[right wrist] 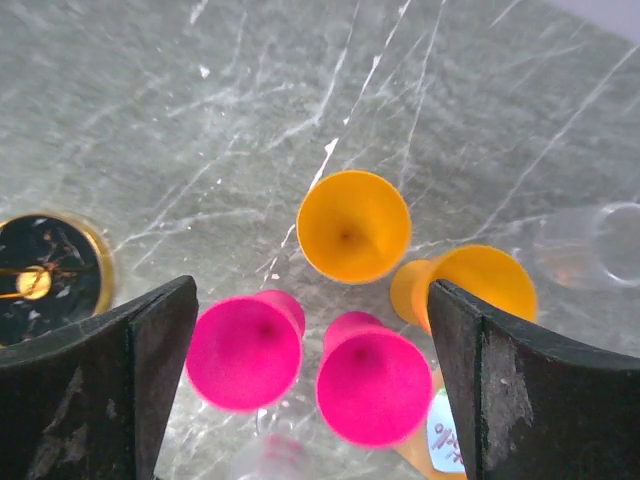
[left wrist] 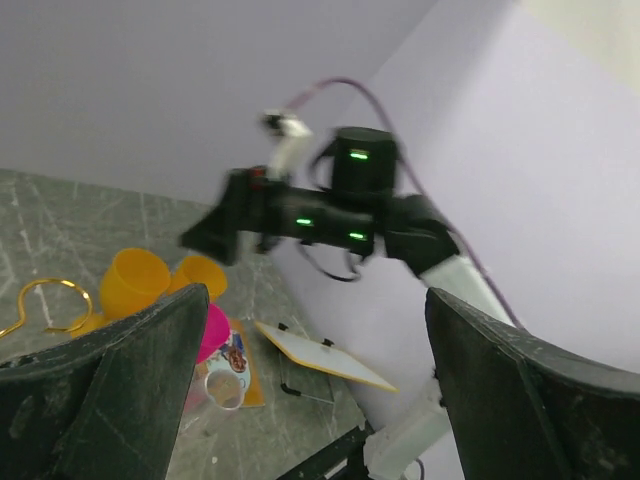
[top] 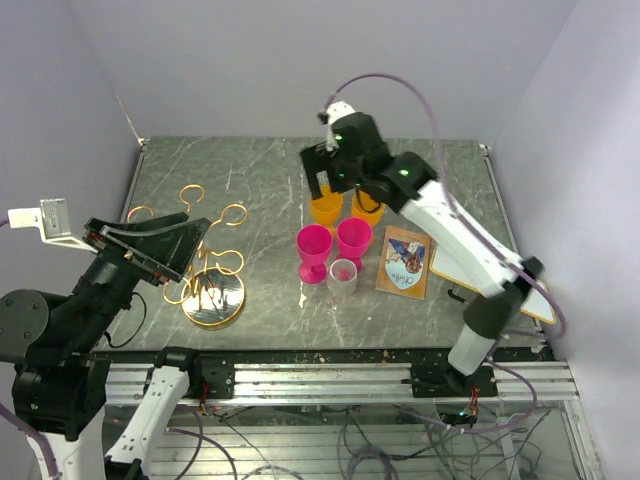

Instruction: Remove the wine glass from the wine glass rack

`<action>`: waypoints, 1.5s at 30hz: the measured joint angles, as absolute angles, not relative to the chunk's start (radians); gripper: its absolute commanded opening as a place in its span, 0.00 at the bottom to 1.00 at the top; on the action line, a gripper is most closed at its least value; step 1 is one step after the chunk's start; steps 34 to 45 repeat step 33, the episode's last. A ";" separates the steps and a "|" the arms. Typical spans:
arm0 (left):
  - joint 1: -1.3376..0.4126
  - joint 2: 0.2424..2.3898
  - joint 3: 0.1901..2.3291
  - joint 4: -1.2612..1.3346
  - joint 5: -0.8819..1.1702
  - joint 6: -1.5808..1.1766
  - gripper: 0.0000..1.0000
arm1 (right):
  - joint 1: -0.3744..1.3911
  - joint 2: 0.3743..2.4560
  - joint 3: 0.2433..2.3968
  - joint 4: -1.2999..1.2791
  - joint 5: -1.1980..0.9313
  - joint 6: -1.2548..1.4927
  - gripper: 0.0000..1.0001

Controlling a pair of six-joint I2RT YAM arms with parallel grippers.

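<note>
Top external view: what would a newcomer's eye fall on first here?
First, the bright cluster mid-table: two pink glasses and two orange glasses, with the right claw open above them. Next, the gold wine glass rack at the front left, partly under the left arm; no glass shows on its arms.

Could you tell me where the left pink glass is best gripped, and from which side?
Probably the stem, just under the bowl, coming from its left. The left pink glass stands upright, with the other pink glass close on its right, an orange glass behind, and the clear cup front-right.
</note>
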State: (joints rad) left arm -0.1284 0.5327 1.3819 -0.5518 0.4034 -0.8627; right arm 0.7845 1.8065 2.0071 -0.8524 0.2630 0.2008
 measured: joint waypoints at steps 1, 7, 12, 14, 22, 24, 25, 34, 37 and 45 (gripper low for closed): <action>-0.128 0.534 1.392 -0.572 0.384 -0.858 1.00 | 0.784 1.742 1.976 -0.841 0.261 0.202 1.00; -0.128 0.552 1.491 -0.704 0.248 -0.806 1.00 | 0.780 1.400 1.839 -0.790 0.262 0.202 1.00; -0.128 0.571 1.569 -0.775 0.155 -0.749 1.00 | 0.780 1.113 1.781 -0.765 0.268 0.200 1.00; -0.128 0.582 1.602 -0.799 0.127 -0.724 0.99 | 0.780 1.016 1.780 -0.757 0.266 0.201 1.00; -0.128 0.618 1.749 -0.841 0.029 -0.633 0.99 | 0.780 0.820 1.831 -0.761 0.252 0.235 1.00; -0.128 0.618 1.774 -0.844 0.006 -0.615 0.98 | 0.780 0.808 1.835 -0.773 0.253 0.249 1.00; -0.128 0.618 1.783 -0.844 -0.004 -0.608 0.98 | 0.780 0.805 1.835 -0.780 0.255 0.255 1.00; -0.128 0.617 1.798 -0.844 -0.046 -0.575 0.98 | 0.780 0.805 1.830 -0.820 0.265 0.269 1.00; -0.128 0.617 1.798 -0.844 -0.046 -0.575 0.98 | 0.780 0.805 1.830 -0.820 0.265 0.269 1.00; -0.128 0.617 1.798 -0.844 -0.046 -0.575 0.98 | 0.780 0.805 1.830 -0.820 0.265 0.269 1.00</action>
